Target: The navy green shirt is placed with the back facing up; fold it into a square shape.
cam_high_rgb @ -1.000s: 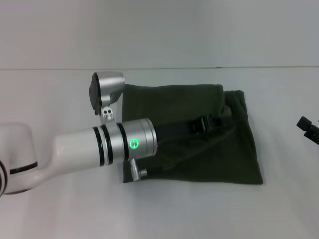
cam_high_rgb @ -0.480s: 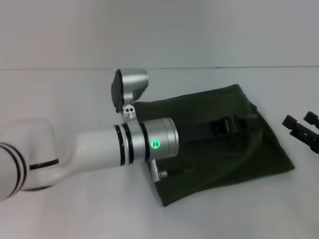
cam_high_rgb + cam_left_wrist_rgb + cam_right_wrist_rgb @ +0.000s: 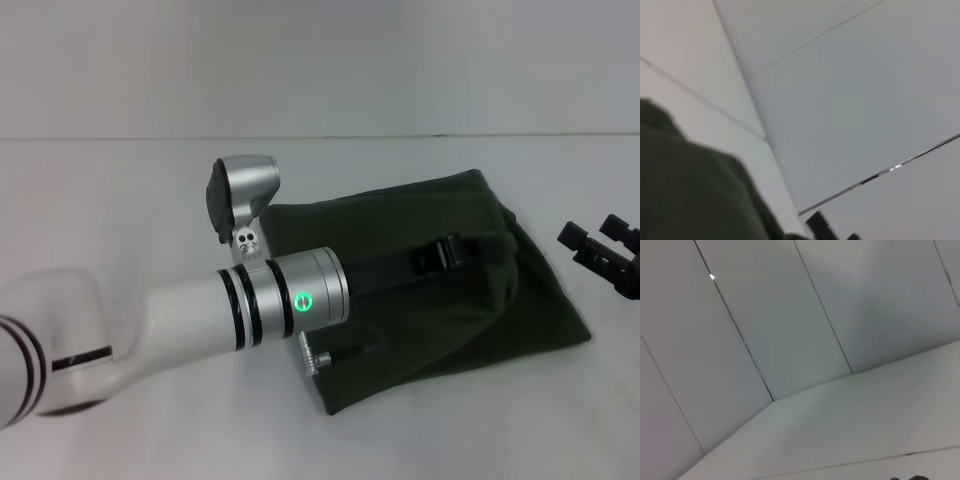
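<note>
Head view shows the navy green shirt (image 3: pixel 450 280), folded to a skewed four-sided bundle, lying on the table (image 3: pixel 120 200) toward its right edge. Left gripper (image 3: pixel 450 250) reaches over the shirt; I cannot tell whether its jaws are apart or together. Right gripper (image 3: pixel 600 250), jaws apart, hovers by the right edge.
</note>
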Motion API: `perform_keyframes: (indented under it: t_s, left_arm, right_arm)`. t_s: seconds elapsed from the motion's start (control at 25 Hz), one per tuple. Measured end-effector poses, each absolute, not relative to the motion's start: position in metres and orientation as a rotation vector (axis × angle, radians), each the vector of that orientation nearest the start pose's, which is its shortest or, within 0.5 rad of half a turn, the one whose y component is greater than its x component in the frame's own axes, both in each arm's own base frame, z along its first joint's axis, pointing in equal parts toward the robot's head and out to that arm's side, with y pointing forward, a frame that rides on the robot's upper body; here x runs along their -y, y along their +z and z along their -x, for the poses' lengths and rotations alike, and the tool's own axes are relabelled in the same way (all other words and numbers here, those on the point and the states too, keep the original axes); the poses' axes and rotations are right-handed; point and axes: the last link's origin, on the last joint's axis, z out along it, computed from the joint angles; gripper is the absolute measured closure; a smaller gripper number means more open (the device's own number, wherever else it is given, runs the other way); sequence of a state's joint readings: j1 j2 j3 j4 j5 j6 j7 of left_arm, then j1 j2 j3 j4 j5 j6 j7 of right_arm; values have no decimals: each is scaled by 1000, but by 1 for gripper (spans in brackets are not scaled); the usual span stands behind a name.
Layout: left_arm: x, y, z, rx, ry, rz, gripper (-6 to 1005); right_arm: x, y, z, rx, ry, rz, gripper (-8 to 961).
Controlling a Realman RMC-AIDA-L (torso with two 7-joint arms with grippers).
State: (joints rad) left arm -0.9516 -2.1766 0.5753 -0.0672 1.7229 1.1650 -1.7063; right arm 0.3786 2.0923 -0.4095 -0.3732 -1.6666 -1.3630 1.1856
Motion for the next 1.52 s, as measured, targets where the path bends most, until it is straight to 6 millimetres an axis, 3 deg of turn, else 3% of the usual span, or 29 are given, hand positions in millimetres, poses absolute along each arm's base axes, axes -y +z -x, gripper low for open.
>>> perform_keyframes:
  t_s: [0.12,0.4,0.52,0.64,0.68,0.88,1.04,1.08,1.32,1.52]
  left_arm:
    - [-346,-138,141,1655,-1224,2447,971]
    - [-333,-126,147,1625,-1339,2490,805]
    - [-328,-114,162,1513,-1336,2548,674]
    - [-321,-98,182,1310,-1326,2593,513]
    - [-316,-86,197,1187,-1310,2594,478]
    - [-295,-51,243,862,-1197,2569,303]
    - [-275,-37,261,643,-1099,2611,133]
    - [-269,-35,265,593,-1072,2627,90]
    - [-254,-30,280,425,-935,2688,50]
    - [-250,-25,287,386,-911,2655,50]
  right_arm:
    - [-305,12,-338,-992,1019,1973,6]
    - [-309,15,-337,-1102,1075,1936,6]
    - [-315,20,-334,-1179,1115,1927,6]
    - [-329,30,-326,-1276,1121,1969,6]
    - [-336,33,-322,-1322,1108,1993,6]
    - [-375,51,-304,-1632,910,2065,7]
    - [-402,65,-282,-1763,702,2112,7]
    - [-412,73,-268,-1773,615,2137,7]
    - [-426,88,-246,-1773,371,2135,6]
    - [-424,76,-243,-1805,221,2141,6]
